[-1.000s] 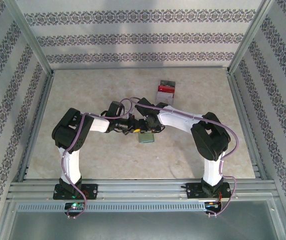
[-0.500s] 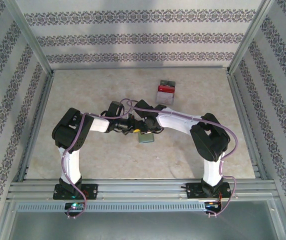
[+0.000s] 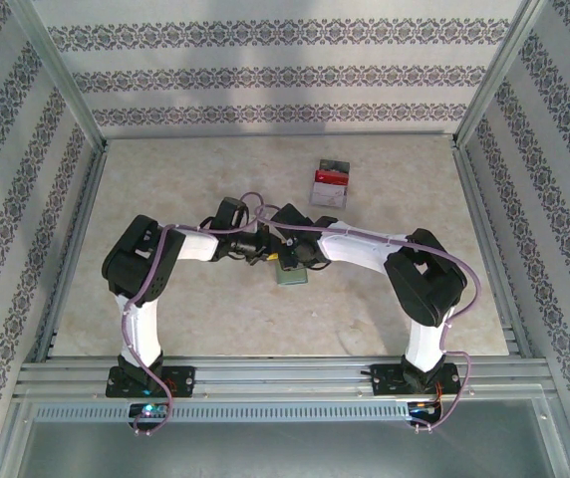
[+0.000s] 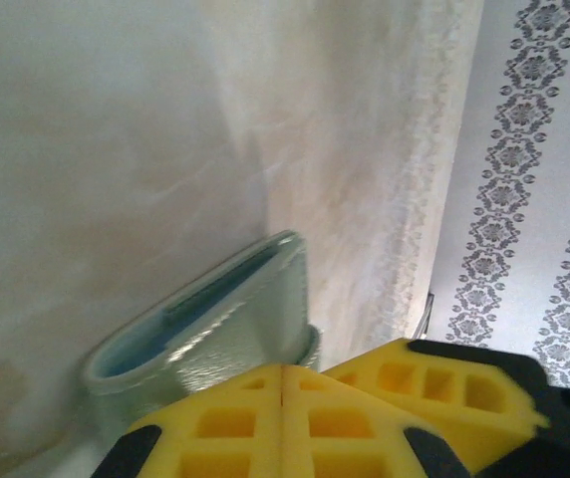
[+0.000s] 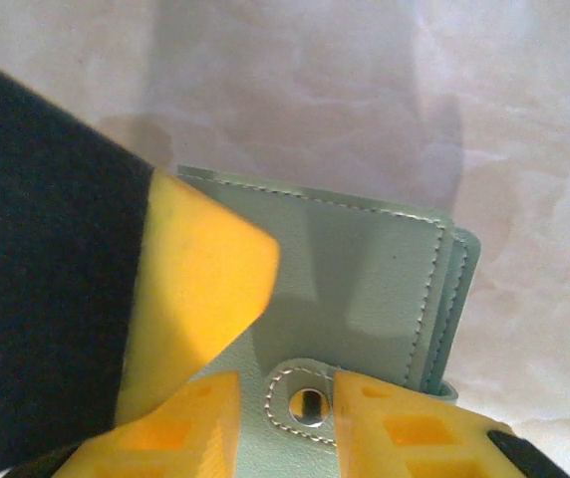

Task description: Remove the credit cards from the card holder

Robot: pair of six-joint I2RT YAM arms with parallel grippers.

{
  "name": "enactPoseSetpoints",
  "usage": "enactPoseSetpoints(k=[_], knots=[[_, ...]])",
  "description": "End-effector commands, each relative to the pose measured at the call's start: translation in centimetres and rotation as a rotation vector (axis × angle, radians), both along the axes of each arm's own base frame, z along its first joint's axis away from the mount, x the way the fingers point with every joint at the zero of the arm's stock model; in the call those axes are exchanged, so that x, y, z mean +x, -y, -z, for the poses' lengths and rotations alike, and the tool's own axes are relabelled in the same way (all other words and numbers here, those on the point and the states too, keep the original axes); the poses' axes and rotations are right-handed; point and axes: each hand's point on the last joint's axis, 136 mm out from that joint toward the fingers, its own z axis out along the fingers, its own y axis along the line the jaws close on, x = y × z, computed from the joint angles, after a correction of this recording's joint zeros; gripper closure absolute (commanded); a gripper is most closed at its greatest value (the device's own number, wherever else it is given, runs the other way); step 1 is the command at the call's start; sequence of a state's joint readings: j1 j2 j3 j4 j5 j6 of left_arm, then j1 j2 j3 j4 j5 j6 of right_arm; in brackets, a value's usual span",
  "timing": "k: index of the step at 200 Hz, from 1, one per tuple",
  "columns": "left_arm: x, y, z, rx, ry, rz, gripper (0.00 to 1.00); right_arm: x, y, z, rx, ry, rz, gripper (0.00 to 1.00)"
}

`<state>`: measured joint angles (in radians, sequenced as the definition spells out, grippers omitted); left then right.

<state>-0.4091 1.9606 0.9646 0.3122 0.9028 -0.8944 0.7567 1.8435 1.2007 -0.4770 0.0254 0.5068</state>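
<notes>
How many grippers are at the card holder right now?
2. The left gripper is shut at the card holder's edge. The right gripper is open, with a finger on either side of the snap tab.

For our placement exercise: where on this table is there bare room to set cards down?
Free: the far-left corner of the beige marbled table, and the stretch right of the red, grey and dark card stack. Crowded: the centre, around the grey-green bifold card holder.
</notes>
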Motion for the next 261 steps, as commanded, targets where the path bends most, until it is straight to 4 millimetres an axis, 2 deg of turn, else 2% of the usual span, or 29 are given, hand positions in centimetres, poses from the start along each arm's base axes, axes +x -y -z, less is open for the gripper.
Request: enactPoseSetpoints(k=[1,18,64,183,232,261], knots=[[1.3,-0.6,-2.8,0.004,0.06,-0.017,0.98,-0.1,-0.1,-0.9,0.019,0.017,-0.019,0.69],[1.7,-1.2,-3.1,0.005,0.068,-0.031,0.98,-0.1,0.0,-0.8,0.014,0.014,-0.018,0.69],[1.6,-1.4,-1.8,0.012,0.03,-0.017,1.0,-0.4,0.7,0.4,-0.034,-0.009,-0.01,0.69],[-0.3,-0.9,2.0,0.013,-0.066,0.032,1.0,-1.5,1.9,2.6,-0.16,-0.063,-0.023,0.7],[-1.2,-2.0,4.0,0.116,-0.096,0.045,1.0,-0.9,1.8,1.2,-0.155,-0.025,-0.013,0.83],[-1.4,-2.3,4.5,0.133,-0.105,0.047,1.0,-0.4,1.6,-0.1,-0.14,0.008,-0.01,0.97]])
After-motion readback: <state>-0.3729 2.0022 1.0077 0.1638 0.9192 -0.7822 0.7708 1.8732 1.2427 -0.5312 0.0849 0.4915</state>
